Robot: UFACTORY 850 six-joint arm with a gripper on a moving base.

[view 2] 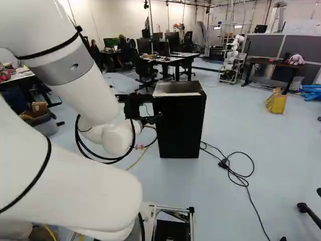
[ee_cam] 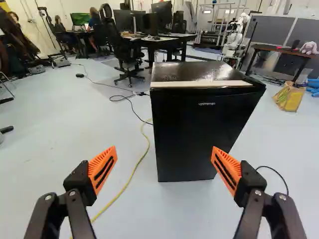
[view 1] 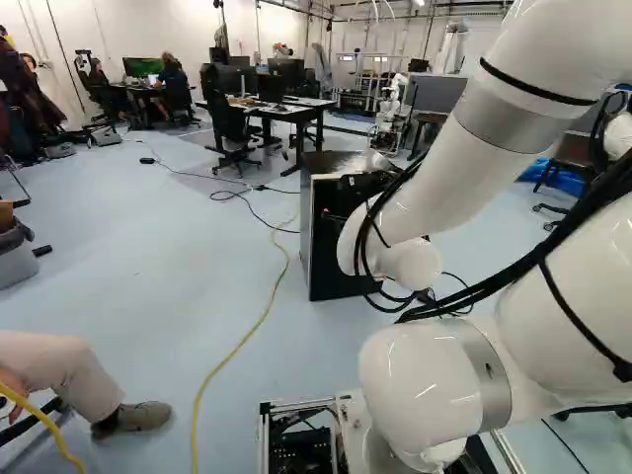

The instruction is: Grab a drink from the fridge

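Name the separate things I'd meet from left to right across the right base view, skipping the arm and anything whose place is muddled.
Grey bin, green-lit monitor, black fridge, another robot, yellow bag, blue material.

Mini fridge point(ee_cam: 197, 134): door black, smooth, low satin sheen; top panel point(ee_cam: 184, 73) glossy, reflective; pale front strip point(ee_cam: 199, 84) smooth, matt. Arm point(view 1: 449, 183): white shells smooth, softly glossy; grey band point(view 1: 509, 118) metal-looking. Hand point(view 2: 156, 108): matt black; pads point(ee_cam: 102, 169) ribbed, orange, rubbery or plastic; screws shiny metal. Base frame point(view 2: 175, 208): bare metal. Floor point(ee_cam: 40, 114): smooth, faint sheen. Cable point(view 1: 195, 425): yellow plastic-looking sheath. Yellow bag point(ee_cam: 291, 102): creased, exact material unclear. Partition point(view 2: 263, 45): matt, cloth-looking.
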